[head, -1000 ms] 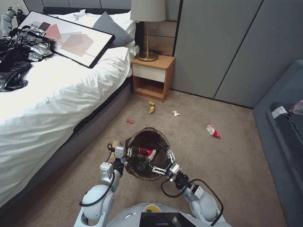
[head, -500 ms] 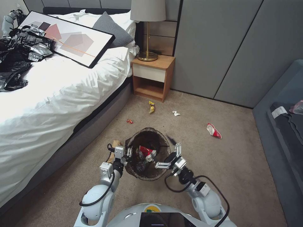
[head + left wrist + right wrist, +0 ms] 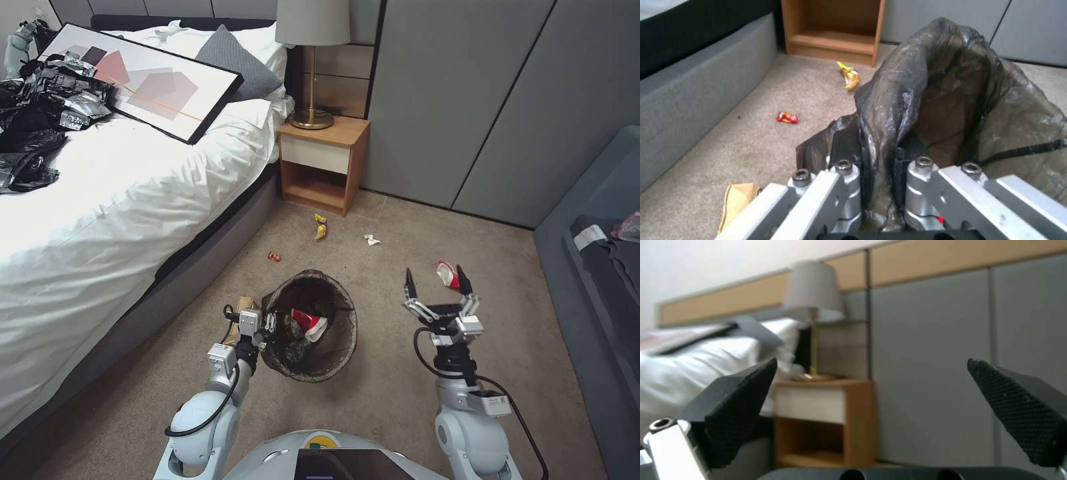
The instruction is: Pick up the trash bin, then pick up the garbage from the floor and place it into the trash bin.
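Right gripper (image 3: 435, 288) has swung clear of the trash bin (image 3: 337, 357), jaws spread empty, poised near the red-and-white cup (image 3: 451, 276) on the carpet; left gripper (image 3: 267, 327) stays clamped on bin's bagged rim; 1 cup already inside.

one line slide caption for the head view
Left gripper grips the trash bin rim; right gripper hovers open.

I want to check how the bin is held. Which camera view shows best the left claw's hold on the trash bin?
The left wrist view: the left claw is shut on the bagged rim of the trash bin, seen close. The head view shows this hold small, from above. The right wrist view faces the nightstand.
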Available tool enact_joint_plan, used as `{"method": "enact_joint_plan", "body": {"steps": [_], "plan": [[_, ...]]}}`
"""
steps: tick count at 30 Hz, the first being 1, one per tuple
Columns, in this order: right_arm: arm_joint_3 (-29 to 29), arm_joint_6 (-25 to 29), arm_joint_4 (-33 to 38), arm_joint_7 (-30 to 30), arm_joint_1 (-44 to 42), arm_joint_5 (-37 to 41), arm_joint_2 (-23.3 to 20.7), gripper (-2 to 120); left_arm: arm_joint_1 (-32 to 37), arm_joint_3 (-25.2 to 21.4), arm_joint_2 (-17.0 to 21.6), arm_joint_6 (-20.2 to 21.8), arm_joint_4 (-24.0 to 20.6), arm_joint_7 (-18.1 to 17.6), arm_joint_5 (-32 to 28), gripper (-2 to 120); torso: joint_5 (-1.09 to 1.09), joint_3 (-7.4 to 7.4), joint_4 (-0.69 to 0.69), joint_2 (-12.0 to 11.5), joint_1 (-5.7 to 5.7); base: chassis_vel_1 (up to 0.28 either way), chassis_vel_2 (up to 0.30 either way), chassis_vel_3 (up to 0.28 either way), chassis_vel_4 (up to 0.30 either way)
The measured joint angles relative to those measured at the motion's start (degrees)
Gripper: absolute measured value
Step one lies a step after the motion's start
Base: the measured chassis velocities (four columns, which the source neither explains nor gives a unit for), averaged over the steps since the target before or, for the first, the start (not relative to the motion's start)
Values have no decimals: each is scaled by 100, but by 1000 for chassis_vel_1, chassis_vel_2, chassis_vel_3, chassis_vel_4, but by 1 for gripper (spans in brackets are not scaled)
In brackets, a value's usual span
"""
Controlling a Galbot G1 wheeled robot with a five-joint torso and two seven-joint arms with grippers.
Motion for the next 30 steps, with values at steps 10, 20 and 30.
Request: {"method": "enact_joint_plan", "body": {"steps": [10, 20, 30], "plan": [[217, 239, -625, 176, -16, -5, 67, 100, 6, -26, 4, -1, -12, -4, 0, 7, 0, 0, 0, 0, 0, 0, 0, 0, 0], [283, 207, -640, 140, 75, 40, 86, 100, 18, -22, -2, -1, -13, -5, 5, 7, 0, 0, 1, 0, 0, 0, 0, 0, 0], [368, 201, -653, 119, 186, 106, 80, 100, 17, -19, -5, -1, -17, -3, 5, 7, -1, 0, 0, 0, 0, -11, 15, 15, -11]]}}
